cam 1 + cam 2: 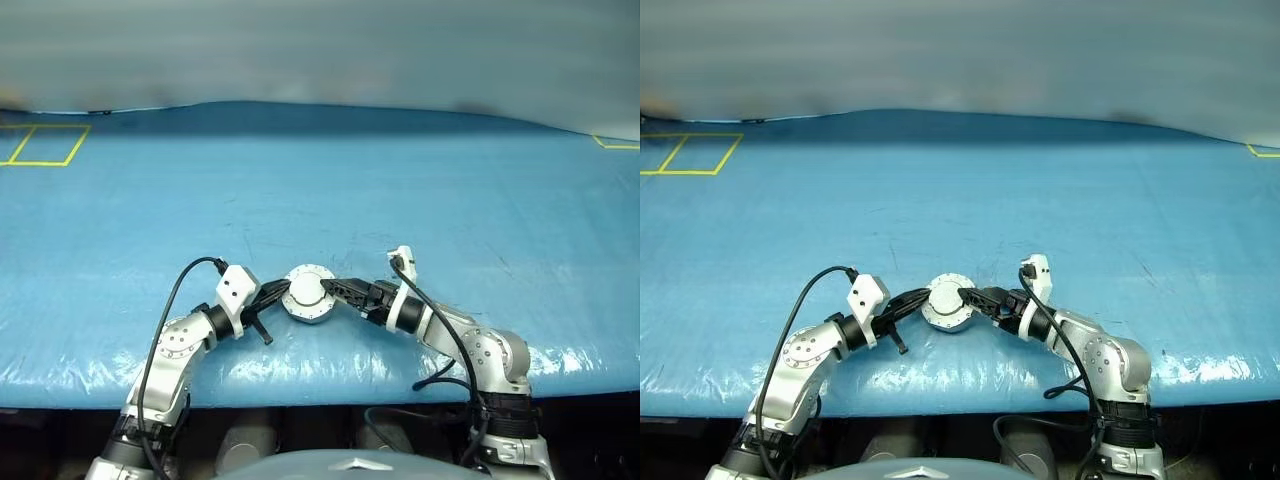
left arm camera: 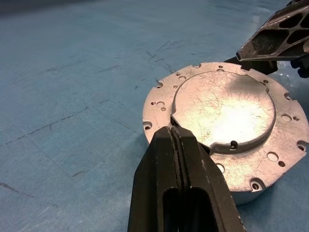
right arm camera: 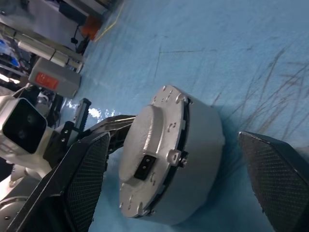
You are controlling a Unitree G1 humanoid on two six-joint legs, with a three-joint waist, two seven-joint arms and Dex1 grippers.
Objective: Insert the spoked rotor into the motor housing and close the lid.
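The motor housing (image 1: 308, 296) stands on the blue table near its front edge, between my two grippers. Its lid (image 2: 224, 108), a silver plate with a raised centre, lies flat and closed on top. The spoked rotor is hidden. My left gripper (image 2: 173, 133) is shut with nothing in it, and its tips lie at the lid's rim on the left side. My right gripper (image 1: 331, 287) is open at the housing's right side. Its fingers (image 3: 87, 179) stand on either side of the housing wall (image 3: 205, 145), apart from it.
The blue sheet covers the table (image 1: 320, 200). Yellow tape marks lie at the far left (image 1: 45, 145) and the far right (image 1: 615, 143). The table's front edge (image 1: 320, 390) runs just behind both forearms.
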